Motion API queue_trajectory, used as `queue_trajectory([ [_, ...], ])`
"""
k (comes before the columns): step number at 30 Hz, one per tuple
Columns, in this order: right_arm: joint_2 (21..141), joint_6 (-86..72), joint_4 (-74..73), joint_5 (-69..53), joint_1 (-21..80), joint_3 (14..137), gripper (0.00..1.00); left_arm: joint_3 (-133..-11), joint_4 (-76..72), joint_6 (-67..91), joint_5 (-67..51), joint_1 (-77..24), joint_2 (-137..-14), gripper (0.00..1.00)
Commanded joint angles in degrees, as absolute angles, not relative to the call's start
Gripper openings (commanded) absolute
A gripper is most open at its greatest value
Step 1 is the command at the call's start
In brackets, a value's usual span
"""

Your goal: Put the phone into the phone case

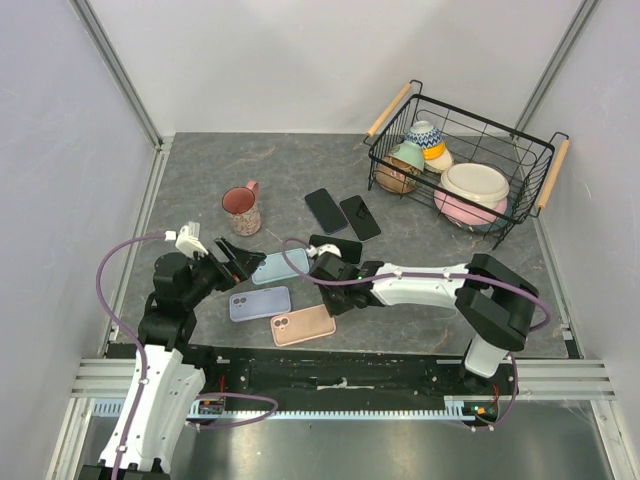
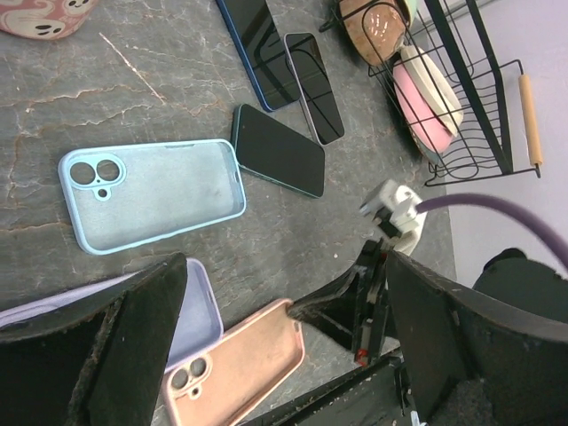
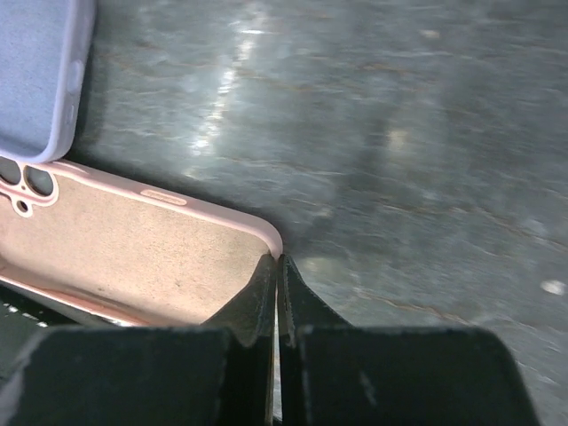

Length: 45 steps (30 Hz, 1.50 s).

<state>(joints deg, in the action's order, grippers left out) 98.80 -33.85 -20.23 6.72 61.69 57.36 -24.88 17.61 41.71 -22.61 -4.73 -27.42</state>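
My left claw is spread wide and holds nothing, poised just beside the blue case, which lies hollow side up. My right claw is pressed together, tips at the pink case rim; I cannot tell whether it nips that rim. The phone lies flat just beyond the blue case's right end, both long axes running roughly across the table. My right wrist sits beside it, so I judge that arm nearer

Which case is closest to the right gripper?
The pink case: the right gripper sits right at its corner. The purple case and blue case lie farther off.
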Motion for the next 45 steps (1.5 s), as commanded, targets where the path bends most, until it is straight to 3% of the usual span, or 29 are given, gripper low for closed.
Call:
queue_trajectory([
  [1,92.21,-32.87,-23.11,12.12,57.84,54.50,0.00,-25.66,18.54,40.61,-21.71,-4.66,-27.33,1.00],
  [11,81.57,-30.41,-27.68,16.08,51.24,48.17,0.00,-23.91,15.03,41.13,-24.26,-4.57,-29.79,0.98],
  [31,87.02,-31.64,-22.06,7.82,53.09,50.45,0.02,-21.80,11.61,41.84,-26.80,-4.66,-31.20,0.98],
  [34,85.52,-31.55,-22.15,8.96,53.00,50.45,0.15,-21.10,10.55,42.19,-27.25,-4.66,-31.55,0.98],
  [35,84.91,-31.47,-22.15,9.40,53.00,50.36,0.29,-21.09,10.11,42.19,-27.42,-4.66,-31.90,0.98],
  [37,82.54,-31.82,-21.97,11.24,53.00,49.93,0.43,-21.53,10.02,41.93,-27.77,-4.66,-32.69,0.98],
  [38,80.53,-31.82,-21.71,12.12,53.00,49.75,0.57,-21.71,10.02,41.58,-27.95,-4.66,-32.87,0.98],
  [39,79.55,-31.99,-21.62,13.00,52.91,49.57,0.63,-22.14,10.02,41.31,-28.30,-4.57,-33.13,0.98],
  [45,73.31,-30.24,-24.34,18.71,51.51,51.15,0.85,-22.77,8.44,40.08,-28.56,-4.57,-35.94,0.99],
])
